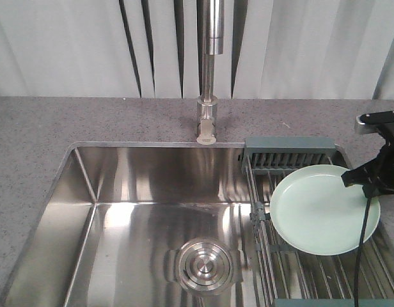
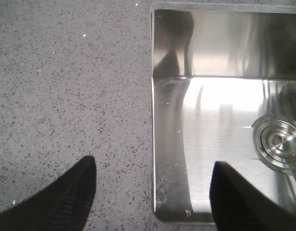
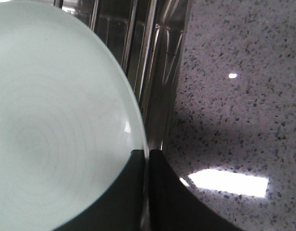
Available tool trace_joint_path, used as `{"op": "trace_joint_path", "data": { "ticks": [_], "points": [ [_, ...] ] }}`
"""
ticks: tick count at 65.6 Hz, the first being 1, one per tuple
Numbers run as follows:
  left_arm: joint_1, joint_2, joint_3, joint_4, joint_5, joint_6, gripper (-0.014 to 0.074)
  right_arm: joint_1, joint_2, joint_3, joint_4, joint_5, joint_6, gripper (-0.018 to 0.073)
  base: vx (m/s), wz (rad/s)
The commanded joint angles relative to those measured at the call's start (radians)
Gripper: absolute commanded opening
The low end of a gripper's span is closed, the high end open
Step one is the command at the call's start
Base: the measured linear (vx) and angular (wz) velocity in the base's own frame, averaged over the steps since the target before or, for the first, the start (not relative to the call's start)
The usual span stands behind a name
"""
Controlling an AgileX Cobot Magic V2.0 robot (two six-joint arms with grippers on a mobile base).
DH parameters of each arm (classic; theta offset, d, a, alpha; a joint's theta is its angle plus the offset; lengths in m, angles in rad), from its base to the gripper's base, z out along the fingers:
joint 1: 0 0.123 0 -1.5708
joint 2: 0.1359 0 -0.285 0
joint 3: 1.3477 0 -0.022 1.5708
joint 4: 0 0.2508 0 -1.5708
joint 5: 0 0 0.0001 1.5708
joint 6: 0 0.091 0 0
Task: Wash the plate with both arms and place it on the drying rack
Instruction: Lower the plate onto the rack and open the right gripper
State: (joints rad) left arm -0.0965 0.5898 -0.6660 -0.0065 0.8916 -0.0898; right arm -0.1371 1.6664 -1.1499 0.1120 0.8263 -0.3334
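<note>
Over at the right of the sink (image 1: 120, 185), the plate (image 1: 325, 208) lies across the rods of the rack (image 1: 306, 275), just in front of its slotted end. Your right claw (image 1: 363, 178) is pinching the plate at its right rim. The right wrist view shows the two fingers (image 3: 124, 192) pressed close together with the rim between them. The plate looks slightly tilted. You cannot tell from these views whether its far edge rests on the rods or hangs just above them.

Your left claw (image 2: 154, 163) is spread wide and holds nothing. It hovers over the front left corner of the sink, one finger above the worktop (image 2: 66, 72) and the other above the basin, well apart from the plate.

On progress, judge with care. No water runs from the tap (image 1: 208, 77), the basin around the drain (image 1: 203, 265) looks dry, and the plate shows no drops or suds. So the frames do not prove that any washing has been done. The plate is already where it must end up. If it has been washed, all that is left is to let go and pull the right arm clear. If not, you have the whole job ahead: carry it over the basin, bring the left arm in, wash it and return it to the rack.
</note>
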Motion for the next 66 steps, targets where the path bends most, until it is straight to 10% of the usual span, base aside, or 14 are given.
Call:
{"op": "trace_joint_path", "data": {
  "ticks": [1, 66],
  "points": [
    [0.002, 0.001, -0.025, -0.002, -0.055, -0.007, 0.0468, -0.003, -0.019, -0.033, 0.005, -0.043, -0.015, 0.0001, 0.0, 0.0],
    [0.002, 0.001, -0.025, -0.002, -0.055, -0.007, 0.0468, -0.003, -0.133, -0.016, 0.013, -0.001, 0.064, 0.0343, 0.0, 0.0]
  ]
}}
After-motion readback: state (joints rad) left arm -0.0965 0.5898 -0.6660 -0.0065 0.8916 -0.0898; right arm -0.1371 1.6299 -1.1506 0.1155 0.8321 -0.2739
